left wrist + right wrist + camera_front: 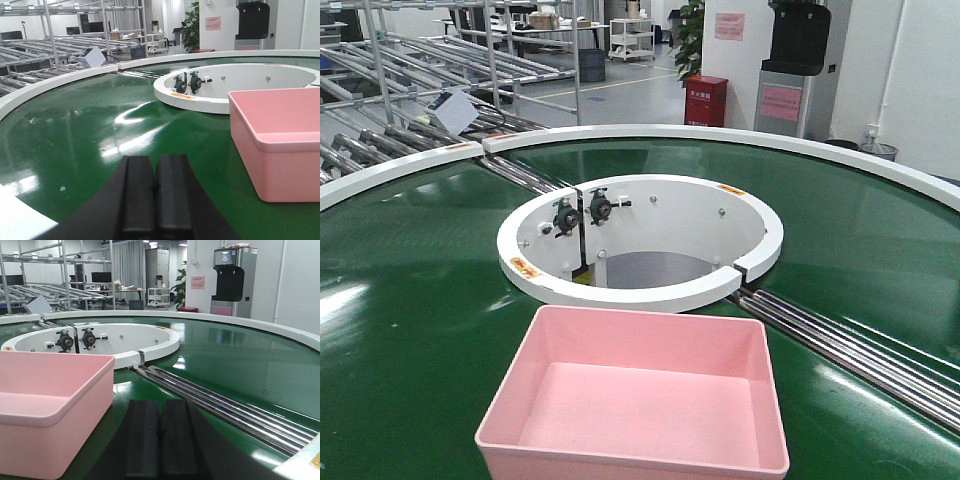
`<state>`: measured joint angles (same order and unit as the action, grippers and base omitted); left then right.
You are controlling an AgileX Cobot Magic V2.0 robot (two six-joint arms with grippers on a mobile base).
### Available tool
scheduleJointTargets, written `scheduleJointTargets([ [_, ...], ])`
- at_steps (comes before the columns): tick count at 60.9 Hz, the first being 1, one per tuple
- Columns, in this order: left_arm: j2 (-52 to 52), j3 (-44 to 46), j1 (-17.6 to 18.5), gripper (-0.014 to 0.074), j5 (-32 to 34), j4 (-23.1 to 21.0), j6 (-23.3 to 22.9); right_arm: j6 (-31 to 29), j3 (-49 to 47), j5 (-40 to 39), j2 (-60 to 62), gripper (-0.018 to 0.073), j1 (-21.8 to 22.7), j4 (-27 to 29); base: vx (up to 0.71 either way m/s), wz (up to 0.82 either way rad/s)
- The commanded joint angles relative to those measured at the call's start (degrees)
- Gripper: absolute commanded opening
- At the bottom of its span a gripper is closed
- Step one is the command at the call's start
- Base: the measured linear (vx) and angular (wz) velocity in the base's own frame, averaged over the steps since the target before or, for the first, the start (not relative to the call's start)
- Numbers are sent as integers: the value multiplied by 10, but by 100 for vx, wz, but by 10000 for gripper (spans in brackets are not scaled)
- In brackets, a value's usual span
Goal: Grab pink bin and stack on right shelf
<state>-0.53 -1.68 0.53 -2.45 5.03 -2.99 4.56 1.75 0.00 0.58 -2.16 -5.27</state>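
The pink bin [635, 400] sits empty on the green conveyor belt [410, 300], at the near edge in the front view. It also shows at the right of the left wrist view [280, 140] and at the left of the right wrist view [50, 405]. My left gripper [155, 162] is shut and empty, low over the belt to the left of the bin. My right gripper [161, 407] is shut and empty, low over the belt to the right of the bin. Neither touches the bin. The right shelf is out of view.
A white ring wall [640, 240] surrounds the hole at the belt's centre. Steel rollers [860, 345] cross the belt at the right, also in the right wrist view [225, 400]. Roller racks [410, 90] stand at the back left. A red box [707, 100] stands beyond the belt.
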Motion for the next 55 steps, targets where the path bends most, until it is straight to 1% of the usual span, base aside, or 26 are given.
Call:
scheduleJointTargets([
  [1, -10, -8, 0, -3, 48, -4, 1, 0, 1, -50, 8, -9, 0, -2, 0, 0],
  [29, -10, -8, 0, -3, 49, -4, 0, 0, 1, -50, 8, -9, 0, -2, 0, 0],
  [31, -10, -8, 0, -3, 56, -4, 0, -1, -1, -62, 8, -9, 0, -4, 0, 0],
  [36, -10, 13, 0, -3, 82, -6, -22, 7, -15, -110, 8, -9, 0, -3, 0, 0],
  [39, -10, 40, 0, -3, 82, -5, -31, 9, -46, -109, 8, -9, 0, -3, 0, 0],
  [42, -9, 77, 0, -3, 74, -5, -42, 9, -88, -89, 5, -9, 0, -3, 0, 0],
  [45, -4, 121, 0, -3, 53, -5, -49, 8, -136, -53, -5, -9, 0, -4, 0, 0],
  [49, 21, 197, 0, -3, -12, -5, -48, 6, -206, 21, -34, -9, 0, -4, 0, 0],
  [52, 44, 244, 0, -3, -75, -5, -48, 6, -250, 79, -59, -9, 0, -4, 0, 0],
  [55, 80, 297, 0, -3, -135, -5, -47, 4, -297, 160, -96, -9, 0, -4, 0, 0],
])
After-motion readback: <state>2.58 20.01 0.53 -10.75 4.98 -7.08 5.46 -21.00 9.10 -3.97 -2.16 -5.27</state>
